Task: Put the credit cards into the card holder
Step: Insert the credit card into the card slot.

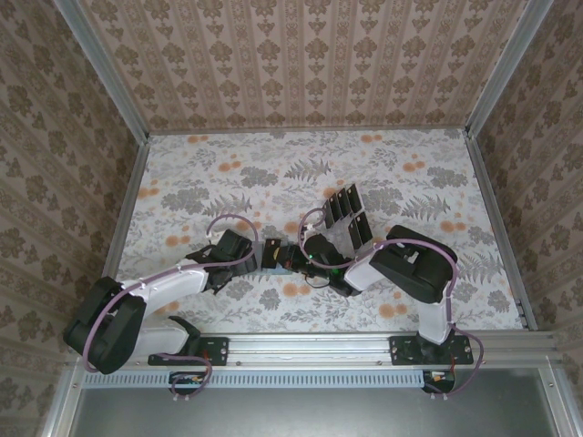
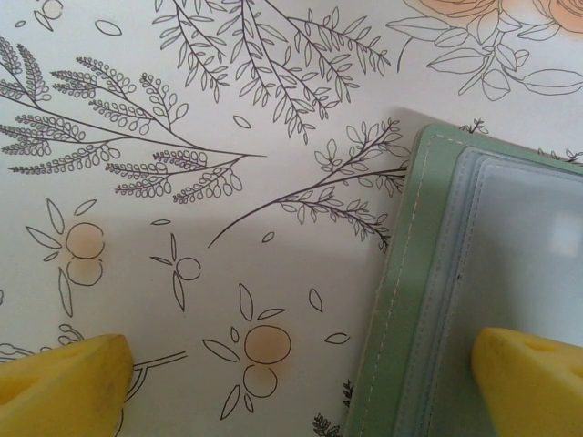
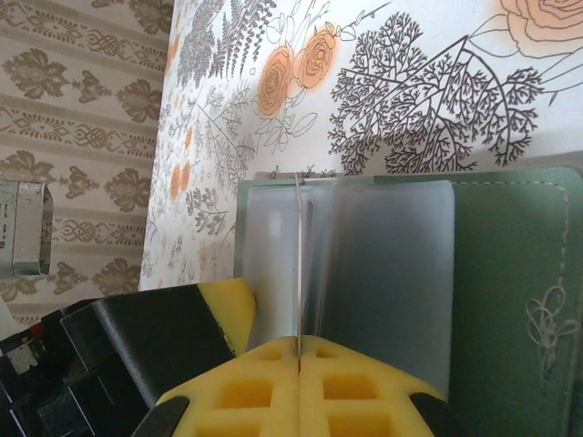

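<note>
The grey-green card holder (image 3: 510,273) lies open on the flowered table, its clear pockets (image 3: 392,273) facing up. My right gripper (image 3: 299,350) is shut on a thin credit card (image 3: 298,255), seen edge-on, standing upright over the pockets near the holder's fold. My left gripper (image 2: 296,382) is open, straddling the card holder's (image 2: 419,300) stitched edge: one yellow fingertip (image 2: 533,378) rests over the holder, the other (image 2: 59,387) over bare table. From above, both grippers (image 1: 273,255) (image 1: 308,253) meet at the table's middle front. More black credit cards (image 1: 346,206) stand behind them.
The black cards stand in a clear rack (image 1: 357,228) just behind the right gripper. Patterned walls close in the table on three sides. The left gripper's yellow finger (image 3: 223,309) sits close beside the held card in the right wrist view.
</note>
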Controlling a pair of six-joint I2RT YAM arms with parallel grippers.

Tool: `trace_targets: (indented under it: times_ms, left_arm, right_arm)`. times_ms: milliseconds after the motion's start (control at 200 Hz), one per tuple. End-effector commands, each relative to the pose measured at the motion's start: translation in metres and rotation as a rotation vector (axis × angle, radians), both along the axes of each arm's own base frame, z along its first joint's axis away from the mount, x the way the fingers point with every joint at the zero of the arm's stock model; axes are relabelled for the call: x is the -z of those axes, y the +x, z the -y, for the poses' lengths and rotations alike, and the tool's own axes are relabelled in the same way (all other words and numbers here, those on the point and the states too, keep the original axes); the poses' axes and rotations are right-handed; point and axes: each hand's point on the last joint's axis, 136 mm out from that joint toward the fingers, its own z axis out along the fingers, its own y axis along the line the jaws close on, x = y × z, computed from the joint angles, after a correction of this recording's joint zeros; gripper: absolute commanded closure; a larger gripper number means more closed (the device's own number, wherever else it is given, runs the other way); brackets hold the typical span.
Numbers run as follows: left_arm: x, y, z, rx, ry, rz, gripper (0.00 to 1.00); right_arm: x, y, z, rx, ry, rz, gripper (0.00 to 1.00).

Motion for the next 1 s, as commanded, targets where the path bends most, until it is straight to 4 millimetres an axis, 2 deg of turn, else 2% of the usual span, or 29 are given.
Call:
trace_targets:
  times_ms: [0,995]
  left_arm:
    - [0.016,-0.022,-0.016,-0.002,0.079,-0.094,0.02]
    - [0.016,-0.022,-0.016,0.001,0.08,-0.095,0.03]
  right_arm:
    - [-0.007,0.0,-0.011,-0.02,0.042,0.005,1.0]
    - [0.019,-0.018,-0.003,-0.037,0.032,-0.104,1.0]
